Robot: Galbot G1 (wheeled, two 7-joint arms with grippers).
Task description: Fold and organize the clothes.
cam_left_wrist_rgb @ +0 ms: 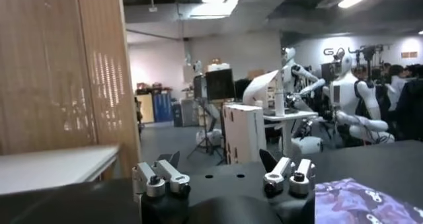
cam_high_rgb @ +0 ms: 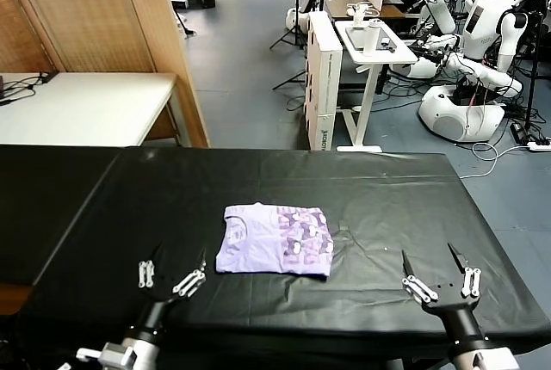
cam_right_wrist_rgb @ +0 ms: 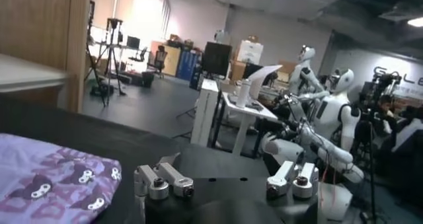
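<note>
The clothes are one lavender T-shirt (cam_high_rgb: pixel 275 239), folded into a neat rectangle on the black table (cam_high_rgb: pixel 379 198), its purple-and-white print showing on its right half. My left gripper (cam_high_rgb: pixel 173 265) hovers open near the table's front edge, just left of and nearer than the shirt, holding nothing. My right gripper (cam_high_rgb: pixel 437 267) stands open at the front right, well apart from the shirt, empty too. A corner of the shirt (cam_left_wrist_rgb: pixel 363 202) shows in the left wrist view beside the open left gripper (cam_left_wrist_rgb: pixel 221 162). In the right wrist view the shirt's printed edge (cam_right_wrist_rgb: pixel 56 182) lies off to the side of the open right gripper (cam_right_wrist_rgb: pixel 225 172).
A white desk (cam_high_rgb: pixel 77 107) and a wooden screen (cam_high_rgb: pixel 103 17) stand behind the table at the left. A white cabinet (cam_high_rgb: pixel 323 82), a small stand table (cam_high_rgb: pixel 374 43) and parked white robots (cam_high_rgb: pixel 469 60) fill the floor beyond.
</note>
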